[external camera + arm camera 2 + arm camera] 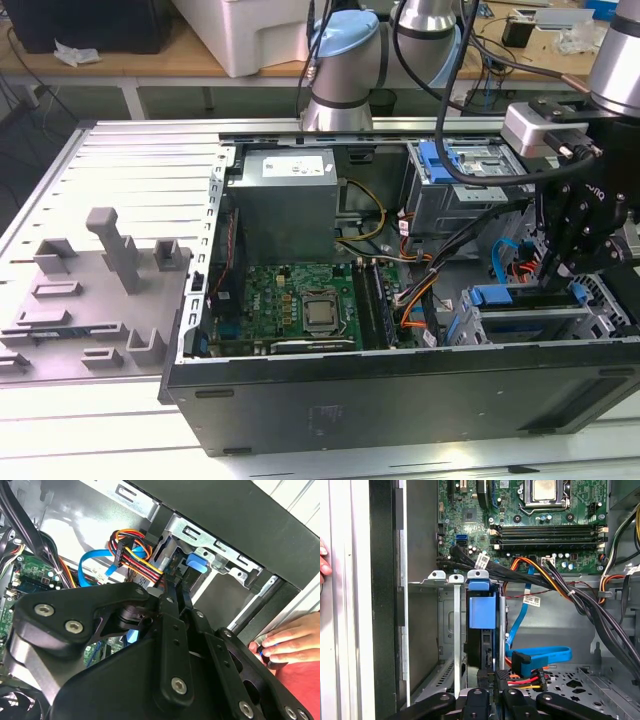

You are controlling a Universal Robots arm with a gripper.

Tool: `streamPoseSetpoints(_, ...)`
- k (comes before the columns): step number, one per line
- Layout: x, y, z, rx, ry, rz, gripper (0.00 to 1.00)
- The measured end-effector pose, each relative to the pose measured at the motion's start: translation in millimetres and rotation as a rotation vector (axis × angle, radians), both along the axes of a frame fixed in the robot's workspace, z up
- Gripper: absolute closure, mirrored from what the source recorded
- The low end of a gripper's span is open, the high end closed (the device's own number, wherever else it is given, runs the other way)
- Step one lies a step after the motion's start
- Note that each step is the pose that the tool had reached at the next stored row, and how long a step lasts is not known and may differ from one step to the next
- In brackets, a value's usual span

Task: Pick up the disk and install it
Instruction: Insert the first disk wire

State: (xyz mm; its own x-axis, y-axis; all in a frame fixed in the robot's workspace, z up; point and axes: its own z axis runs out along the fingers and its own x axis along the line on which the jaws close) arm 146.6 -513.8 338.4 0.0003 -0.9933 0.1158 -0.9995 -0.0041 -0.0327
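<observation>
The disk (481, 630) stands on edge in a slot of the lower grey drive cage (436, 576), its blue end handle (490, 296) facing the motherboard. In the first wrist view my gripper (487, 674) hangs right over the disk's end away from the handle. The black fingers (167, 600) are drawn close together, narrower than the disk, with their tips at its edge. Whether they press on it is hidden. In the exterior view the gripper (558, 268) reaches down into the open computer case at the right.
A blue bracket (440, 160) lies on the upper drive cage. Orange, red and blue cables (540, 655) run beside the lower cage. The motherboard (300, 305) fills the case's middle. A person's hand (290, 641) rests outside the case wall. Grey fixtures (110, 250) stand at the exterior view's left.
</observation>
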Motion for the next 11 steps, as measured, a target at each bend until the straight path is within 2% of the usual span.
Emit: streamPoseSetpoints(11,0.0,0.0,3.1,0.0001,-0.0001,0.000,0.83)
